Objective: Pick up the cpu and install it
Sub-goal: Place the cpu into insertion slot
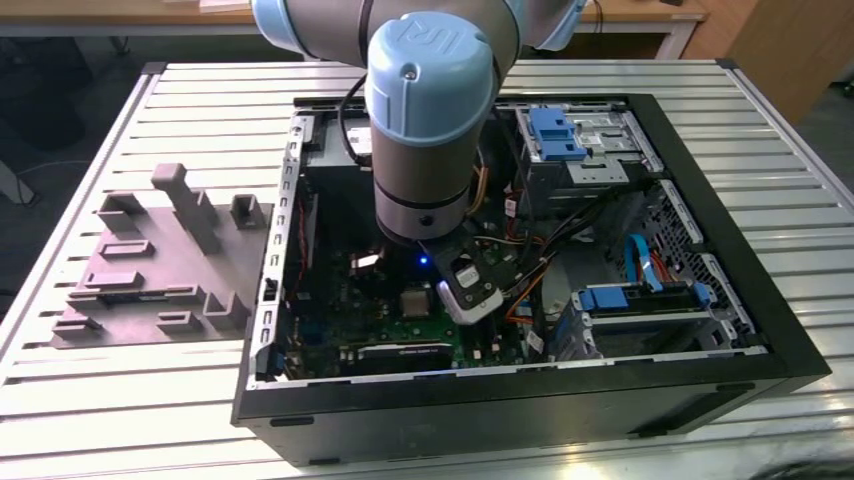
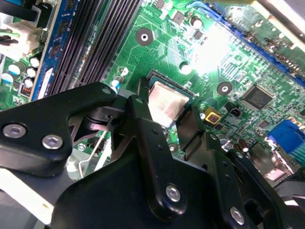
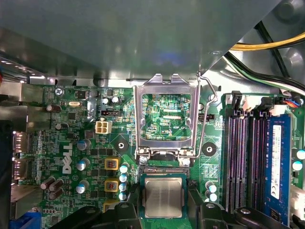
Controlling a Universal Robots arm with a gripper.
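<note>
The cpu [image 3: 163, 196], a small square chip with a pale silvery top, lies level over the socket on the green motherboard [image 3: 81, 143]. My gripper [image 3: 163, 202] straddles it, a black finger [image 3: 127, 210] pressed to each of two opposite edges. The second wrist view shows the same grip: the cpu [image 2: 167, 101] sits between the fingers [image 2: 139, 107] of the gripper [image 2: 164, 114], with the socket's dark frame around it. The socket's metal load plate [image 3: 165, 117] stands flipped open just beyond the chip. In the exterior view the arm [image 1: 427, 120] reaches down into the open computer case [image 1: 727, 330].
Black memory slots [image 3: 248, 162] and a blue module [image 3: 279, 167] run beside the socket. Yellow and black cables [image 3: 267, 45] hang near the case wall. Blue drive brackets [image 1: 634, 295] fill the case's other side. A grey parts tray [image 1: 147, 260] lies on the slatted table [image 1: 801, 130].
</note>
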